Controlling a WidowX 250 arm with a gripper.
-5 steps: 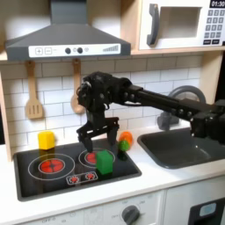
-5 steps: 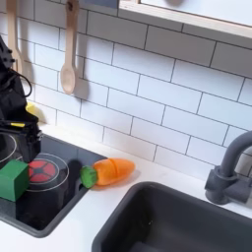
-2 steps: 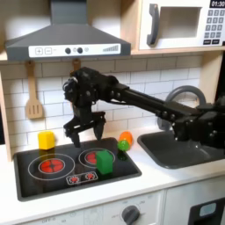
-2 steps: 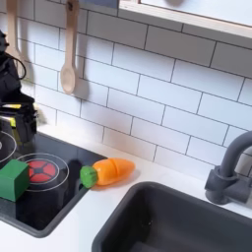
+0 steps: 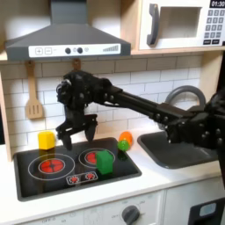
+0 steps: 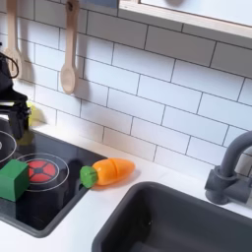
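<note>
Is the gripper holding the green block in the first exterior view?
No, the open gripper hangs empty above the stove, apart from the green block standing on the right burner.

1. The white bench [image 5: 176, 180] carries a black stovetop [image 5: 35, 180] and a dark sink [image 5: 180, 149].
2. A green block [image 5: 105, 161] sits on the stovetop's right burner; a yellow block [image 5: 46, 140] stands at its back left corner.
3. A carrot [image 6: 108, 172] lies between stovetop and sink.
</note>
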